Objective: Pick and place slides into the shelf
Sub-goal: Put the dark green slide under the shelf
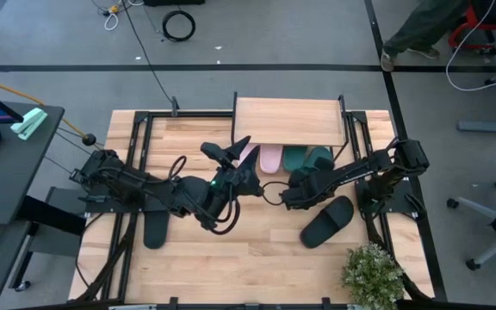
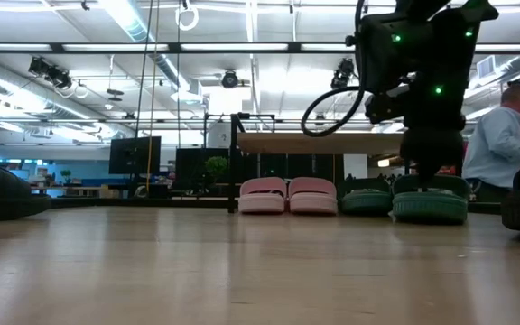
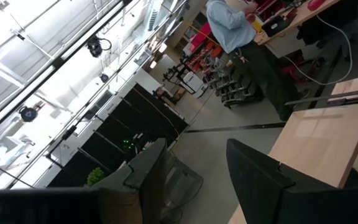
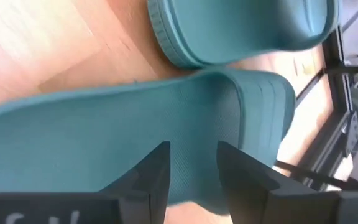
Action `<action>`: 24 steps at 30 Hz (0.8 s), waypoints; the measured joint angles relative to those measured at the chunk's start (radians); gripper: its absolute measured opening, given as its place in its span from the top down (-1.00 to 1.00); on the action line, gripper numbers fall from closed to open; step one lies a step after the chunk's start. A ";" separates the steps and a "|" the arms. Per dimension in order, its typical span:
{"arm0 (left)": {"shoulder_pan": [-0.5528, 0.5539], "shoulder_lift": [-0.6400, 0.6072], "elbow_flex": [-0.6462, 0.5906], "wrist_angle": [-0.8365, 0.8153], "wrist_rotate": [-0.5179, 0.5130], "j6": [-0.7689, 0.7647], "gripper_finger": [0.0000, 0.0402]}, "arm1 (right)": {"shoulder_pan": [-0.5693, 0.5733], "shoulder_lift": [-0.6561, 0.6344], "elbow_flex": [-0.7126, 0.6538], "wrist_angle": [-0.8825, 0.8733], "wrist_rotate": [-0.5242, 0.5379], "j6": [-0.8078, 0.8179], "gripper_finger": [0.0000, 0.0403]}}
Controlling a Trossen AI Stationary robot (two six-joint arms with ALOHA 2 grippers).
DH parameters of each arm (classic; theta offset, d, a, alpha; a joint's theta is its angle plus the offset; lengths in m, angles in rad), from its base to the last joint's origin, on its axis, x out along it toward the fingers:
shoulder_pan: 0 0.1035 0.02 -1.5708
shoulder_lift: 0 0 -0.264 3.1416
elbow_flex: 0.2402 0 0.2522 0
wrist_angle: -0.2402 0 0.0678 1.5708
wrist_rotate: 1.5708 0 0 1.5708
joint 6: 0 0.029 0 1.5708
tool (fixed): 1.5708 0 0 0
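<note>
The shelf [image 1: 289, 120] stands at the table's far edge. Two pale pink slides [image 2: 287, 195] and one teal slide [image 2: 366, 200] lie on the table under its plank. A second teal slide [image 2: 430, 206] lies a little nearer. My right gripper [image 4: 191, 177] is open, right over this slide's strap. One black slide [image 1: 326, 221] lies on the table's right part, the other [image 1: 155, 228] on its left. My left gripper [image 1: 231, 150] is open and empty, raised beside the pink slides and pointing toward the shelf. My right gripper comes down from above at the wide strap [image 4: 185, 112] of the nearer teal slide, one fingertip [image 4: 151, 174] to each side of the strap's middle. I cannot tell whether the fingers touch it. The slide lies flat on the table.
A potted plant [image 1: 373, 274] stands at the table's near right corner. The shelf's black frame posts [image 2: 235, 162] flank the slot. A dark desk [image 1: 7, 164] stands left of the table. A person [image 2: 499, 144] is in the room beyond. Bare wood [image 1: 248, 258] lies near the front.
</note>
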 joint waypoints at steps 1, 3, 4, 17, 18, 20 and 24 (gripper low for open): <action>0.002 0.000 0.000 0.000 0.000 0.000 0.14 | 0.000 0.000 0.000 -0.014 0.000 0.011 0.32; 0.004 0.000 0.000 0.000 0.000 0.000 0.14 | 0.000 0.000 0.000 -0.039 0.000 0.042 0.32; 0.005 0.000 0.000 0.000 0.000 0.000 0.14 | 0.000 0.000 -0.001 -0.049 0.000 0.056 0.32; 0.004 0.000 0.000 0.000 0.000 0.000 0.14 | -0.049 -0.001 -0.065 -0.054 0.003 0.097 0.28; 0.004 0.000 0.000 -0.001 0.000 0.000 0.14 | -0.054 -0.001 -0.070 -0.059 0.012 0.109 0.28; 0.005 0.000 0.000 -0.002 0.000 0.000 0.14 | -0.059 -0.001 -0.074 -0.062 0.050 0.132 0.27; 0.015 0.000 0.000 -0.002 0.000 0.000 0.14 | -0.085 -0.001 -0.102 -0.021 0.111 0.100 0.27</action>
